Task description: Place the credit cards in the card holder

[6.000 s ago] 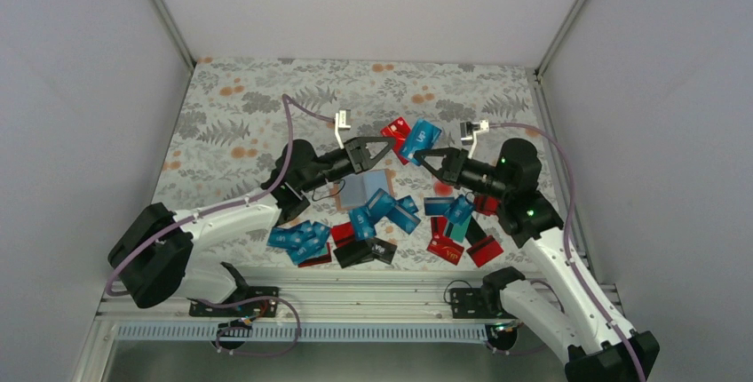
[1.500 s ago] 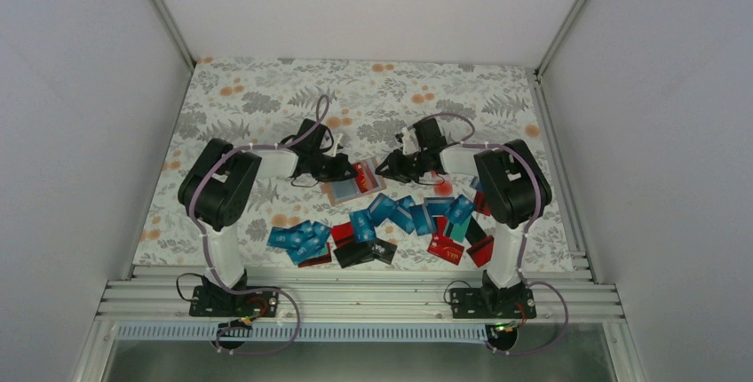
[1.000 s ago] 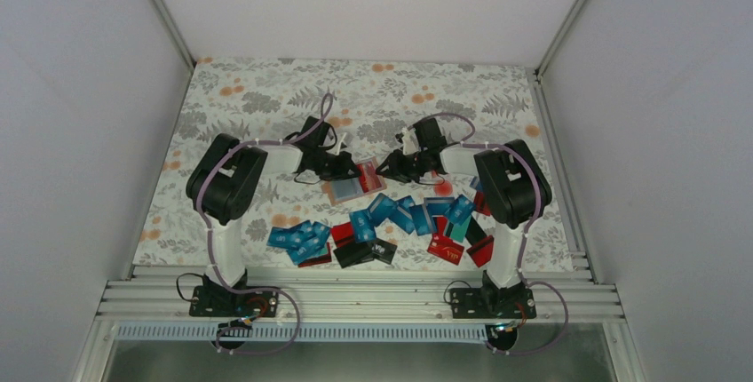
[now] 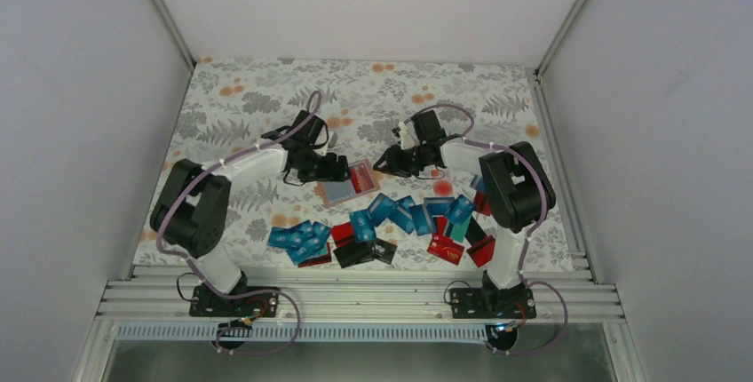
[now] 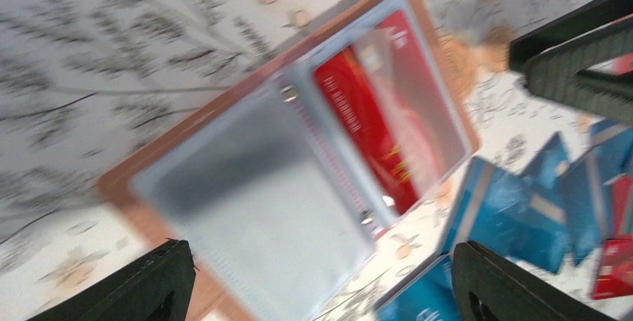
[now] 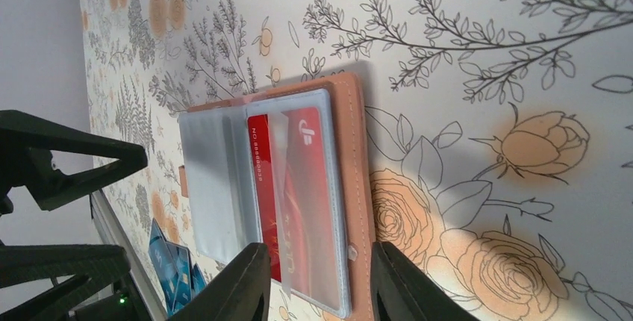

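Wide open, the left claw (image 4: 340,169) grips nothing. The right claw (image 4: 384,169) is parted narrowly, and we see nothing between its fingers. Under both claws lies the floral-printed tablecloth (image 4: 249,98). Directly below the left claw, just ahead of the right claw's tips, the tan leather-like card holder (image 6: 359,187) lies opened flat with its clear sleeves up. Behind both claws, toward the arm bases, sits the scatter of blue, teal, red and black plastic credit cards (image 4: 391,222). One red card (image 6: 298,187) occupies a sleeve. We judge one insertion complete. Next, one claw must lift a loose card while the other steadies the holder.
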You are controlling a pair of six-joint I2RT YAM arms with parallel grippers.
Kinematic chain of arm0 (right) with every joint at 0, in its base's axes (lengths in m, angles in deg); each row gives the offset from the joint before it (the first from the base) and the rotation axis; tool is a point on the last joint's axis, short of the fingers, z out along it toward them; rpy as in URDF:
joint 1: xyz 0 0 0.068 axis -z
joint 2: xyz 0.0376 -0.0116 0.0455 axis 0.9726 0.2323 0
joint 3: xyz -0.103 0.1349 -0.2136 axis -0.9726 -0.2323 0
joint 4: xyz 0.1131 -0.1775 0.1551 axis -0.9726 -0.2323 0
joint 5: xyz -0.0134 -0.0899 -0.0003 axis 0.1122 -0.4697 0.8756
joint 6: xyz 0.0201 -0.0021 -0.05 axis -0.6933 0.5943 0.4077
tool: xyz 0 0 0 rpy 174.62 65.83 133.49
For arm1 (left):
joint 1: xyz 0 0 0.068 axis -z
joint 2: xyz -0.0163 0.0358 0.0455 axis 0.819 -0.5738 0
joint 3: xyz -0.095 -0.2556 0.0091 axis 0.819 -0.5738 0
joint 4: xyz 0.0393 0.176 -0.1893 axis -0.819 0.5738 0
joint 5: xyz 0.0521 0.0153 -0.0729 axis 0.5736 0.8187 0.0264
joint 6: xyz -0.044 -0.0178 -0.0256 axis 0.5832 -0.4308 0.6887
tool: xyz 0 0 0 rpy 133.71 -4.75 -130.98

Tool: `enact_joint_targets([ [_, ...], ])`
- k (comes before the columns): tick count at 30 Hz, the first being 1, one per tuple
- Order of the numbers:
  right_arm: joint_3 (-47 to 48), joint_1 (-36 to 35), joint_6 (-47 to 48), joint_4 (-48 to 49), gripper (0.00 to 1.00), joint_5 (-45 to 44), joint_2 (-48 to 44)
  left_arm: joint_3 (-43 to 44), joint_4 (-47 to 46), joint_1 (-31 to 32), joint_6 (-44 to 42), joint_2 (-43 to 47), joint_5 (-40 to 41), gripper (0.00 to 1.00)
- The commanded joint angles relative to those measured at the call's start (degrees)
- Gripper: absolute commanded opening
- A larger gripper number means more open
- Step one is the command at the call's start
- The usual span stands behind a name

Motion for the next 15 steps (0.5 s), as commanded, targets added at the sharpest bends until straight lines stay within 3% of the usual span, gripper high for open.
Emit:
enact_joint_targets([
  [1,2.1,0.0,2.4,-2.2,0.37,-0.5,-0.6,-3.9,5.9,0.0,-5.1,3.8,10.4,0.84],
  [7,2.2,0.0,2.5,-2.3,0.38,0.0,0.2,-7.5,3.6,0.0,-7.5,4.1,15.1,0.78],
  [15,2.0,0.0,2.7,-2.6,0.38,0.0,-0.1,-5.3,2.6,0.7,-9.7,-0.8,17.4,0.67],
])
